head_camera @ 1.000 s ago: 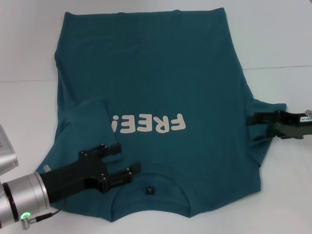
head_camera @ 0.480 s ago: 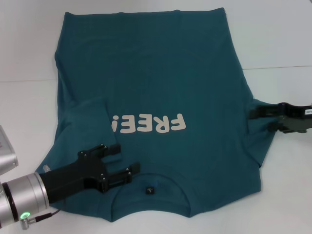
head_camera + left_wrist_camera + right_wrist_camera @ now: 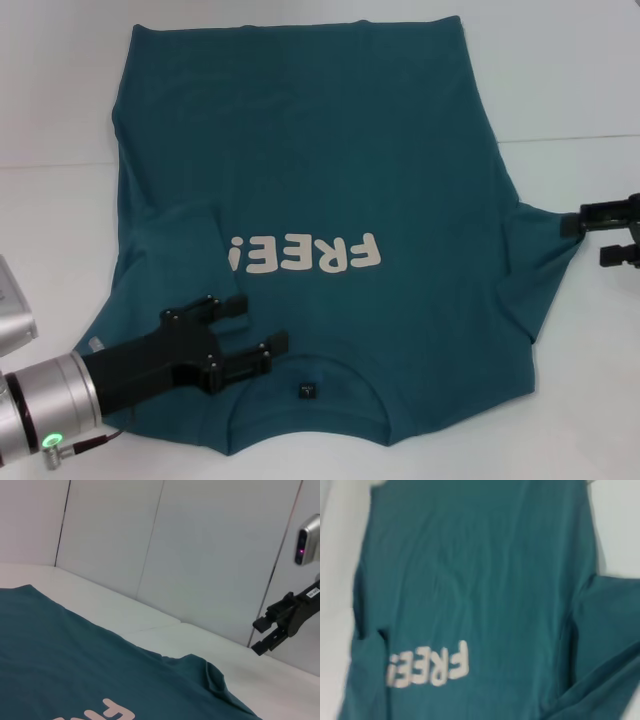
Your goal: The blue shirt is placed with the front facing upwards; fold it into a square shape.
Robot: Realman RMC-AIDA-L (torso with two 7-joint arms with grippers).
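The left gripper (image 3: 255, 331), nearest, hung open-fingered over the blue shirt (image 3: 330, 180) beside its collar (image 3: 310, 385); the left sleeve (image 3: 175, 250) lay folded inward. Farther right, the right gripper (image 3: 610, 232) stood open and empty beside the unfolded right sleeve (image 3: 540, 265), which probably wanted pinching at the cuff and drawing flat inward.

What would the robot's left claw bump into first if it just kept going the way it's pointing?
Probably the blue shirt itself: the open left gripper points across its chest, toward the FREE! lettering. Its height above the cloth is unclear.
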